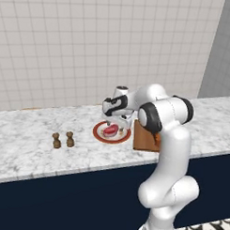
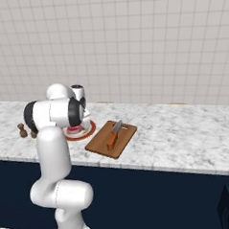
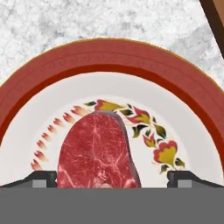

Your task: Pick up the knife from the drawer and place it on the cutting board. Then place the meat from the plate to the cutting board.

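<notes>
Raw meat (image 3: 97, 151) fills the bottom of the hand view, lying on the cream centre of the red-rimmed plate (image 3: 39, 74), with one dark fingertip either side of it. Spread wide and holding nothing, the gripper (image 1: 115, 120) hangs just over the plate on the marble counter (image 1: 27, 132). With the knife (image 2: 114, 134) already resting on the cutting board (image 2: 100, 145) just beside the plate, the meat step appears to be in hand. Next, the fingers likely must drop around the steak and close.
</notes>
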Robot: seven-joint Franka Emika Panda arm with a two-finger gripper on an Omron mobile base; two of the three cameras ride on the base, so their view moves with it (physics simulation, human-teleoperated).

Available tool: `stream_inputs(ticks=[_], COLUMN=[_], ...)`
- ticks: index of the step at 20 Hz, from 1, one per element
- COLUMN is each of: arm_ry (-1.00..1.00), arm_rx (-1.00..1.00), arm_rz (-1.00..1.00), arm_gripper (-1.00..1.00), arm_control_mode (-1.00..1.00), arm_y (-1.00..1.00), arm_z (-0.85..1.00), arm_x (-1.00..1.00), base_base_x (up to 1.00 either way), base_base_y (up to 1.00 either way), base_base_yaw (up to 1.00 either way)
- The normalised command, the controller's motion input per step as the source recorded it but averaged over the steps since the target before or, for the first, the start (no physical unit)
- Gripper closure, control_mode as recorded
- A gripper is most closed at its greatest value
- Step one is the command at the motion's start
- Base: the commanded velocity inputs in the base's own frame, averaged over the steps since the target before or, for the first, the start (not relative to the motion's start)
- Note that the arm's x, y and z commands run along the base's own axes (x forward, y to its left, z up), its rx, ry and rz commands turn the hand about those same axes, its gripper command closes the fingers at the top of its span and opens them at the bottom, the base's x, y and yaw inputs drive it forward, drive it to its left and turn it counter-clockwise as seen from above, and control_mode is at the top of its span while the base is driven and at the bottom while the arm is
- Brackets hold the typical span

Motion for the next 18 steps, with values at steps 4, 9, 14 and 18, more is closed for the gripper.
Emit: stream_inputs(ticks=[4,9,14,18], arm_ry=[0.00,0.00,0.00,0.00], arm_rx=[0.00,0.00,0.00,0.00], arm_rz=[0.00,0.00,0.00,0.01], arm_gripper=[-1.00,-1.00,-1.00,1.00], arm_control_mode=[-1.00,-1.00,-1.00,-1.00], arm_y=[0.00,0.00,0.00,0.04], arm_z=[-0.17,-0.13,-0.17,-0.22], arm_x=[0.25,0.17,0.02,0.00], base_base_x=[0.00,0.00,0.00,0.00], base_base_y=[0.00,0.00,0.00,0.00], base_base_yaw=[0.00,0.00,0.00,0.00])
